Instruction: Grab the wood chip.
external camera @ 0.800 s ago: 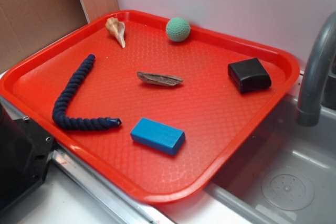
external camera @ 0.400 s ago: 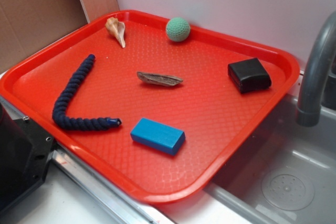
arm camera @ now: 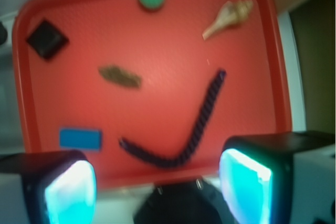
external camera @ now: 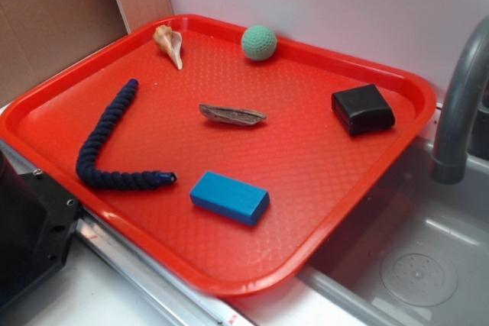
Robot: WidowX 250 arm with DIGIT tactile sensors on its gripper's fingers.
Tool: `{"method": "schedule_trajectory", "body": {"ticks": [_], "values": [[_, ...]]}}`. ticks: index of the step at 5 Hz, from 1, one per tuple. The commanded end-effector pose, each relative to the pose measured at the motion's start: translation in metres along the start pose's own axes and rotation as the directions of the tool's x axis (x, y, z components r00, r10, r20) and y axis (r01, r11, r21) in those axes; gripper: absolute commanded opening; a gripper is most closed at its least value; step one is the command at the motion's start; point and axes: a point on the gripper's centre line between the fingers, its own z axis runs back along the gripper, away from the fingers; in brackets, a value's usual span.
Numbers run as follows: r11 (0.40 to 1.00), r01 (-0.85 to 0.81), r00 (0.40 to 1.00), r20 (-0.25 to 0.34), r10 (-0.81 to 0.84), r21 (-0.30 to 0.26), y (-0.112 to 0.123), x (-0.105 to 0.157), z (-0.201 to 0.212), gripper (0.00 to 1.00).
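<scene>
The wood chip is lying flat near the middle of the red tray, clear of everything around it. The blue block is sitting nearer the tray's front edge, the black block off toward the faucet, the green ball and the seashell along the far rim, and the dark blue rope is bending along the other side.

In the wrist view the fingers are standing spread wide apart, one at each lower corner, gripping nothing, their inner pads glowing cyan. The wood chip is appearing well above and between them, slightly toward the left finger, with the rope and the blue block lying closer to the fingers than the chip is. The fingers are hanging well apart from the chip, high above the tray.
</scene>
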Motion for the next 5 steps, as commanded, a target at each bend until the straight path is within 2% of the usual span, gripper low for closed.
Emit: {"method": "schedule_trajectory", "body": {"ticks": [1,2,3,4,5], "values": [[0.969,0.241,0.970,0.017,-0.242,0.049,-0.036,0.097,-0.024,1.00],[0.878,0.475,0.880,-0.032,-0.474,0.056,-0.072,0.098,-0.058,1.00],[0.769,0.637,0.771,-0.053,-0.635,0.045,-0.087,0.070,-0.082,1.00],[0.651,0.759,0.650,-0.059,-0.758,0.003,-0.087,0.027,-0.089,1.00],[0.612,0.790,0.610,-0.080,-0.789,-0.014,-0.063,0.001,-0.094,1.00]]}}
